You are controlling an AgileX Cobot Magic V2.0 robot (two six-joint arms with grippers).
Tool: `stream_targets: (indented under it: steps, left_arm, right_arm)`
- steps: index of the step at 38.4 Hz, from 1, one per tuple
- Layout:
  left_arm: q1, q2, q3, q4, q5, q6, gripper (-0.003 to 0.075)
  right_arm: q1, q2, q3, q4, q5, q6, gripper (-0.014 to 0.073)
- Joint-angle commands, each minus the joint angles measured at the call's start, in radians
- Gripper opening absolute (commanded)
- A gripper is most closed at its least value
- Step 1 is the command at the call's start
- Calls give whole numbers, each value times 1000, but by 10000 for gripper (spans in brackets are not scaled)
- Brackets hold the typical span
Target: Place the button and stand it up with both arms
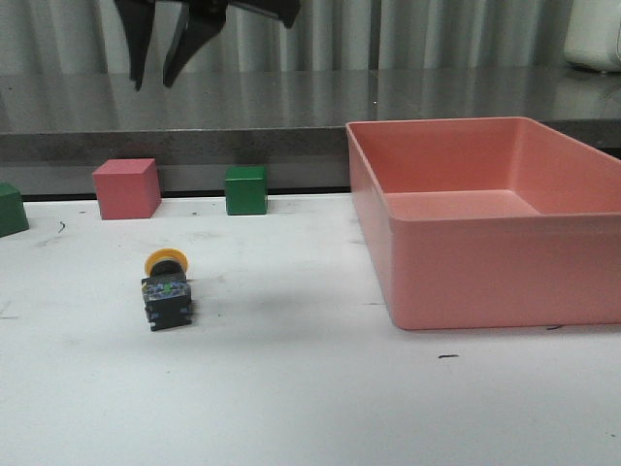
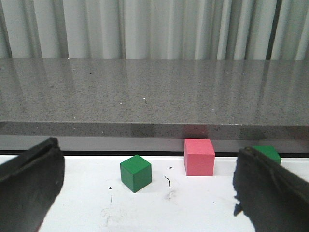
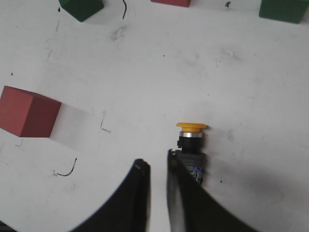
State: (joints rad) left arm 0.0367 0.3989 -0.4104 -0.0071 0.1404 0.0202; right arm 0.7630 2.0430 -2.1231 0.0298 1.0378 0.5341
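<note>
The small push-button switch with its round yellow cap, black body and clear bluish base lies on its side on the white surface, well to the left of the large salmon-pink plastic bin and in front of the pink cube and green cube. So I judge the placing part done and the standing part wholly left: the button is free, not upright, and neither of my grippers touches it.

My right gripper hangs above the surface looking down, its dark fingers close together with only a narrow slit between them and nothing in that slit; the button sits just beside one fingertip in this view, cap pointing away. In the front view a dark gripper hangs high over the button's side of the surface.

My left gripper is spread wide and empty, held high and level, facing the cubes and the grey stone ledge. The button is not in its view.
</note>
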Motion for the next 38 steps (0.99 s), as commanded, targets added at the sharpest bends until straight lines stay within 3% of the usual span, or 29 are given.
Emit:
stream_targets:
  steps: [1,3,8,15,23,29,38]
  left_arm:
    - [-1,13,-38,-9,-80,-11,680]
    - [-1,13,-38,-9,-80,-11,680]
    - [-1,13,-38,-9,-80,-11,680]
    - [-1,13,-38,-9,-80,-11,680]
    - [-1,13,-38,-9,-80,-11,680]
    - [-1,13,-38,-9,-80,-11,680]
    - [-1,13,-38,-9,-80,-11,680]
  right_arm:
    - [-3,-102,-28,-60,-34,-14,-44]
    - [-3,-122,-28,-108,-32,-14,-77]
    - [-9,-164,-28,-203,18,-14,-67]
    - [-98,-229,-28,-212,168,-87,-67]
    - [-281,-295,-26,-115,303,-238,-67]
    - [-453,-355,7,-15,305,-290,-67]
    - [-660,-512,247,-21,280,-346,-67]
